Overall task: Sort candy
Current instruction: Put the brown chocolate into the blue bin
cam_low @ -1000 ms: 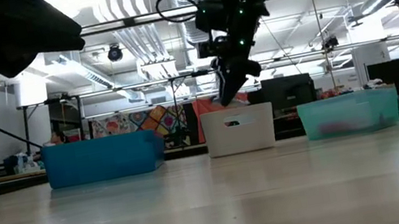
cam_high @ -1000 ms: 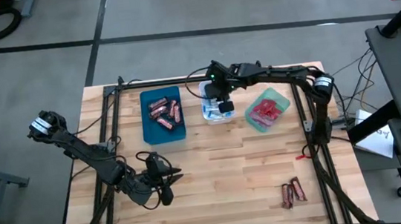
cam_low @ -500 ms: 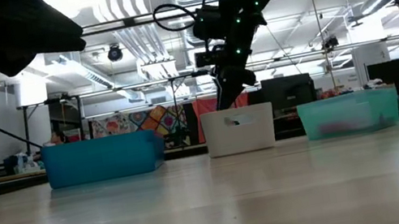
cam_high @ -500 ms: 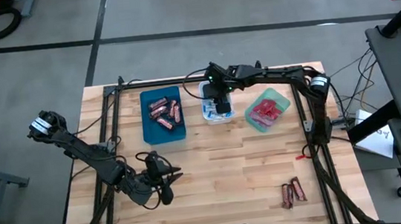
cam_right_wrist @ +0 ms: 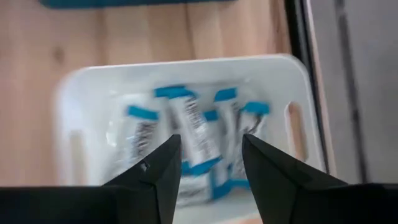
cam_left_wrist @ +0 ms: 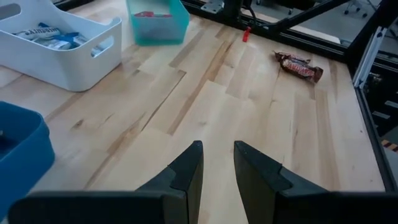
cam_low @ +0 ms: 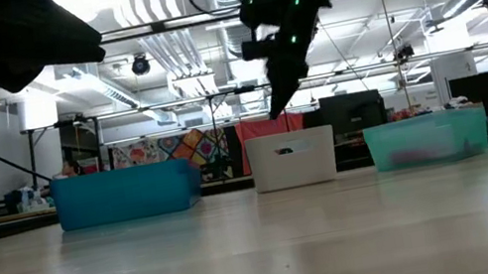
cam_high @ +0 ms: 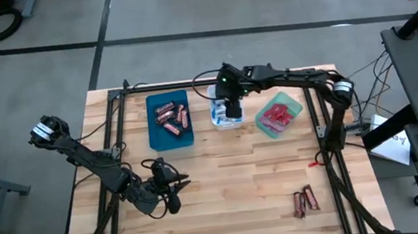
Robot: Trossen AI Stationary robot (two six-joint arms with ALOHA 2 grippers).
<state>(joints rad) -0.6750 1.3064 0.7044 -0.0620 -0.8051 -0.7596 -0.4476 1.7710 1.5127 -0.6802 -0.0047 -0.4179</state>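
Three trays stand in a row at the far side. The blue tray holds dark brown-red bars, the white tray holds blue-and-white bars, and the green tray holds red packets. Loose brown-red bars lie on the table at the near right. My right gripper hangs open above the white tray with nothing between its fingers; in the low view my right gripper is clear of the tray's rim. My left gripper waits above the near left of the table, open by a narrow gap and empty.
A black metal frame borders the wooden table on the left, far and right sides. Bare wood lies between the trays and the near edge. A small red object lies by the frame rail on the right.
My right gripper has opened wider and now hangs clear above the white tray's rim, still over the tray.
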